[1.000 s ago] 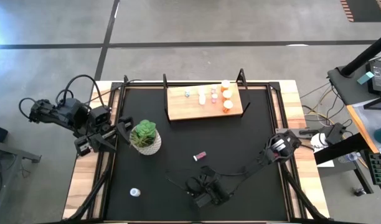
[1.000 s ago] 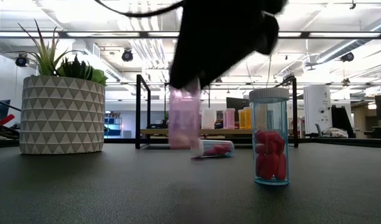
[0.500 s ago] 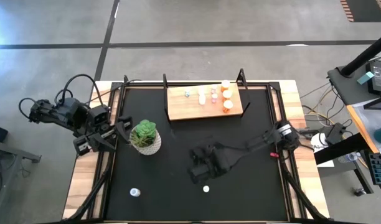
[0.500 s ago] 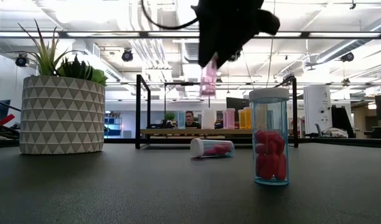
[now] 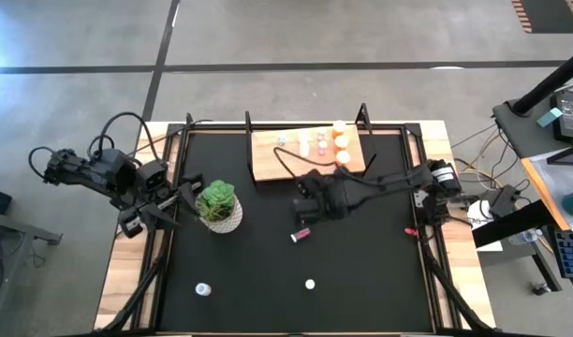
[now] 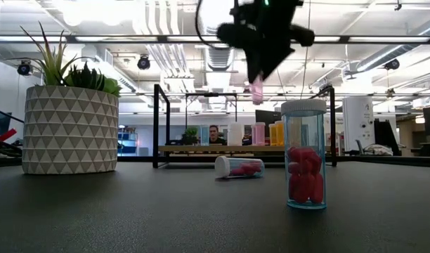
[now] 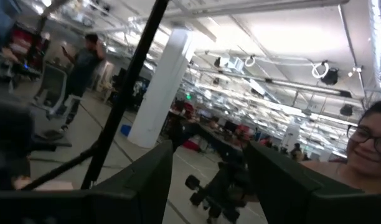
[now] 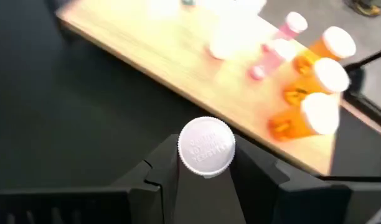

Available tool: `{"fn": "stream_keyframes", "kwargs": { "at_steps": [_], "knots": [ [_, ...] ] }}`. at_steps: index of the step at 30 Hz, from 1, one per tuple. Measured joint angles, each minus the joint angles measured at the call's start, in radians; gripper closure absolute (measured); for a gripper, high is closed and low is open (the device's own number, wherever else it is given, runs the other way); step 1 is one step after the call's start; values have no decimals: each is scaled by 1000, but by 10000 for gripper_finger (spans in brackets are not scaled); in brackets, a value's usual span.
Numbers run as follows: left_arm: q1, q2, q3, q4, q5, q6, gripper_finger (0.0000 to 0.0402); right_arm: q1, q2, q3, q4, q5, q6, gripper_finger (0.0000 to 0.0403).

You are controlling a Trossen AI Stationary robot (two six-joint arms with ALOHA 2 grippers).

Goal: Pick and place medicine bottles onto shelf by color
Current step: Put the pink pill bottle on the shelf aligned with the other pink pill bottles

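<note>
My right gripper point(image 5: 308, 208) hangs above the table just near of the shelf point(image 5: 277, 164), shut on a pink medicine bottle point(image 6: 257, 90) with a white cap point(image 8: 206, 146). On the shelf's light-wood board stand white point(image 8: 225, 37), pink point(image 8: 271, 56) and orange point(image 8: 315, 118) bottles. A clear blue bottle point(image 5: 301, 233) of red pills lies on its side on the table. A bottle of red pills point(image 6: 304, 154) stands upright near the front edge. My left gripper point(image 7: 209, 168) is open at the table's left edge, pointing up into the room. My right gripper pinches the pink bottle between its two fingers point(image 8: 159, 171), on the white cap point(image 8: 206, 163). The fingers slant down toward the far edge. The bottle hangs below them point(image 6: 257, 95), lifted clear of the table.
A green plant in a white patterned pot point(image 5: 218, 206) stands left of centre. One more small bottle point(image 5: 203, 290) sits near the front left. Black uprights point(image 5: 364, 117) close the shelf's ends. A person shows in the room beyond point(image 7: 371, 143).
My right gripper has carried the pink bottle from the table's near edge toward the far edge and the shelf, rising and turning as it went. The upright bottle of red pills it was hanging over now stands uncovered.
</note>
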Motion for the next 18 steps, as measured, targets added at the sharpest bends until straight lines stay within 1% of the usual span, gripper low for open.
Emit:
{"fn": "stream_keyframes", "kwargs": {
  "at_steps": [4, 8, 10, 15, 18],
  "knots": [
    [0, -1, 15, 14, -35, 24, 212, -77, -40, -76, 10, -13, -72, 285],
    [1, -9, 30, 17, -108, 92, 212, -153, -108, -191, 85, -23, -175, 288],
    [2, -15, 33, 24, -159, 126, 212, -185, -156, -266, 157, -53, -229, 288],
    [7, -23, 44, 39, -299, 213, 212, -248, -291, -453, 403, -156, -344, 289],
    [7, -22, 57, 39, -366, 241, 212, -271, -351, -527, 483, -176, -403, 289]
  ]
}}
